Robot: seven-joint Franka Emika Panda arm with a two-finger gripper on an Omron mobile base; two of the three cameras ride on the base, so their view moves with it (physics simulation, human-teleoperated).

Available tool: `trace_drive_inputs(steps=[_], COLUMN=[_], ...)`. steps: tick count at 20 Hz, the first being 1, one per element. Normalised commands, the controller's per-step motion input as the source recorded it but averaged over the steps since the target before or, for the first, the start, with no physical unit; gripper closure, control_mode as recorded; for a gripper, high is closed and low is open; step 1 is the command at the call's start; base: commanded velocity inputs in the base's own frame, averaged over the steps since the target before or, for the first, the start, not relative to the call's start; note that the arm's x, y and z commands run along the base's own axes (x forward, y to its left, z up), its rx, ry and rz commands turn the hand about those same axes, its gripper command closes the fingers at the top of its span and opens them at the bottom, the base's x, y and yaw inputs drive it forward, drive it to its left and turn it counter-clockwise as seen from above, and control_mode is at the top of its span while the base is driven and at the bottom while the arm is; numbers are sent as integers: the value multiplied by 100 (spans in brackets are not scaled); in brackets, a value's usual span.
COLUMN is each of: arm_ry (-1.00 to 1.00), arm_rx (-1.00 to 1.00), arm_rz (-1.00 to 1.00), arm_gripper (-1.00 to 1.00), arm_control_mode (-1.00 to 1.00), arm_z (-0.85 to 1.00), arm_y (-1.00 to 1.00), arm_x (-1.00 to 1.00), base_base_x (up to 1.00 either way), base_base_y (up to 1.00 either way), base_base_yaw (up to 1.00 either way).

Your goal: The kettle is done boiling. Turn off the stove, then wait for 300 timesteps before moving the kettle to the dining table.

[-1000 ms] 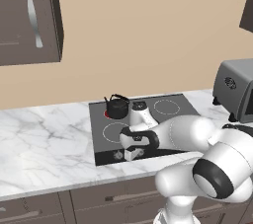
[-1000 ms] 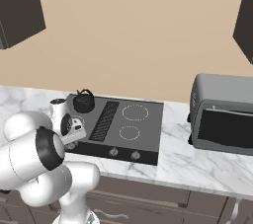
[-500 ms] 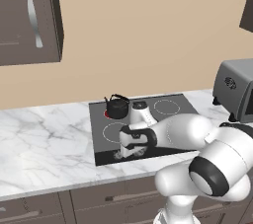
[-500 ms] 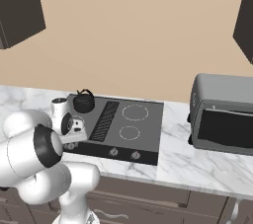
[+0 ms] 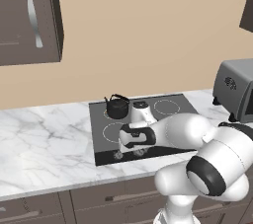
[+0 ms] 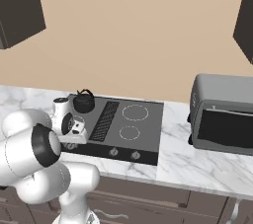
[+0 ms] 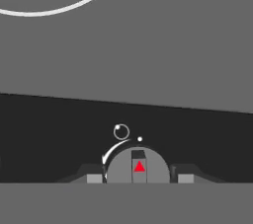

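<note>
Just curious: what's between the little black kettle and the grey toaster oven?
In the right base view, between the round black kettle and the boxy grey toaster oven lie the dark cooktop's ribbed vent strip, two ring burners and bare marble counter.

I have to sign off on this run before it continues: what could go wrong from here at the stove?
The gripper straddles a front knob of the stove; if the fingers grip loosely, they may slip and leave the burner on. The kettle sits just behind the wrist, so lifting away carelessly could bump it. A neighbouring knob might be nudged too.
</note>
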Motion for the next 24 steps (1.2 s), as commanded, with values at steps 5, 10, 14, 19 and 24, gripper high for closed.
trace_drive_inputs(steps=[5, 10, 14, 19, 24], arm_ry=[0, 0, 0, 0, 0], arm_rx=[2, 1, 0, 0, 0], arm_rz=[-35, -34, -32, -13, -15], arm_gripper=[100, 100, -100, -100, -100], arm_control_mode=[-100, -100, -100, -100, -100], arm_z=[-1, -3, -4, 3, 16], arm_y=[0, 0, 1, 3, 0], arm_x=[-13, -29, -19, -10, -23], base_base_x=[0, 0, 0, 0, 0], base_base_y=[0, 0, 0, 0, 0], base_base_yaw=[0, 0, 0, 0, 0])
